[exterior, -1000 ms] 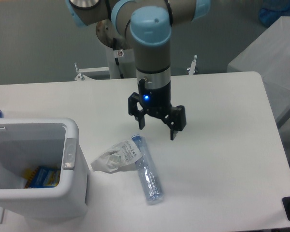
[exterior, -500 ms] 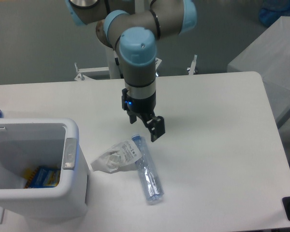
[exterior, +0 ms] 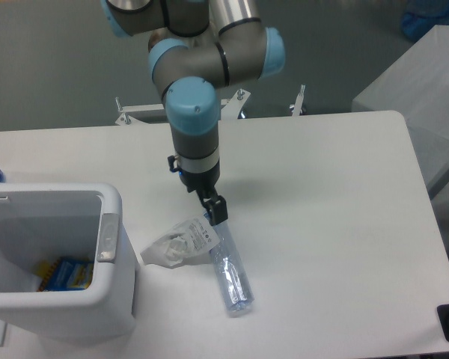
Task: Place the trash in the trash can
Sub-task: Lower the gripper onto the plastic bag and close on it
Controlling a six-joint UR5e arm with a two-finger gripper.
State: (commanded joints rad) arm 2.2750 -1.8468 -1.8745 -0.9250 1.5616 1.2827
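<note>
Your pincer [exterior: 214,211]: edge-on, opening cannot be told, above the far end of the crushed bottle [exterior: 229,266]. Wrapper [exterior: 181,241] touches bottle's left side. Trash can [exterior: 108,307]: near left on surface [exterior: 337,224].

Robotics lab; industrial arm [exterior: 202,67] mounted behind white table [exterior: 337,224], grey floor

A white, round-cornered worktop [exterior: 337,224] is filling most of the view, even light lying softly across it. Behind it, grey floor [exterior: 60,67] is showing; a pale grey covered block [exterior: 423,90] is sitting at right.
</note>
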